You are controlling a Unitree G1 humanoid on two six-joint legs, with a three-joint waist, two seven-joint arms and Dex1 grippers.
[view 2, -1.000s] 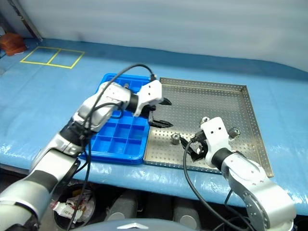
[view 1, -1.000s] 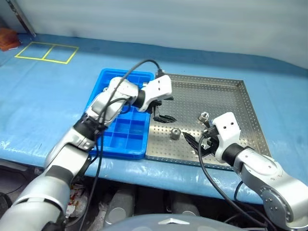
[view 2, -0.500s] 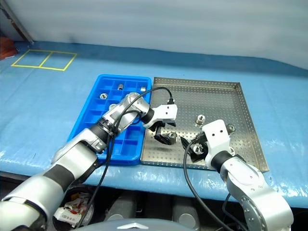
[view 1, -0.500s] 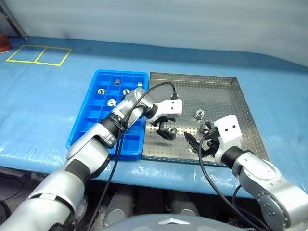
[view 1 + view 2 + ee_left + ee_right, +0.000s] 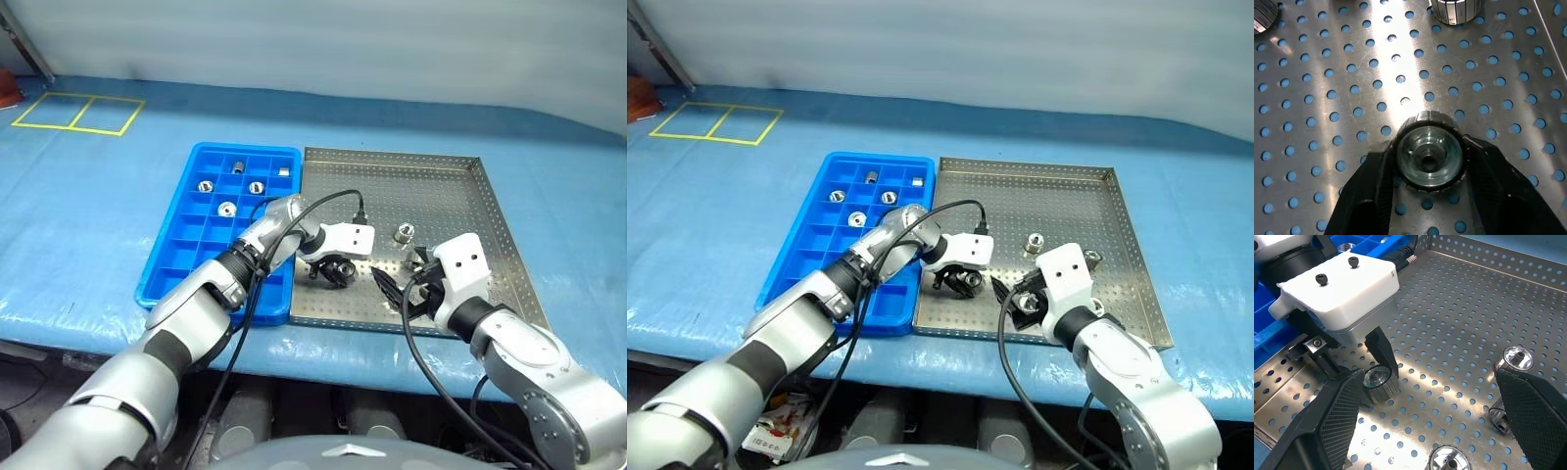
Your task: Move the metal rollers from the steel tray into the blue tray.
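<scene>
Left gripper [image 5: 1428, 196] clenched on roller [image 5: 1428, 156] across its ribbed sides, near-left in steel tray [image 5: 441, 196]; looked dense, rigid, slippery. Right gripper [image 5: 1425, 426] released.

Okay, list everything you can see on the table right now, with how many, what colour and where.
blue tray: one, bright blue, left of the steel tray and right beside it
steel tray: one, silver, perforated, centre right of the table
metal rollers: five, silver, in far compartments of the blue tray; at least four more on the steel tray, in its near half
table cover: one, blue, under both trays
yellow tape: two outlined squares, far left of the table
cables: black, one along each arm
left gripper: black fingers closed on one roller that stands on the steel tray
right gripper: black fingers open, over the near part of the steel tray
</scene>
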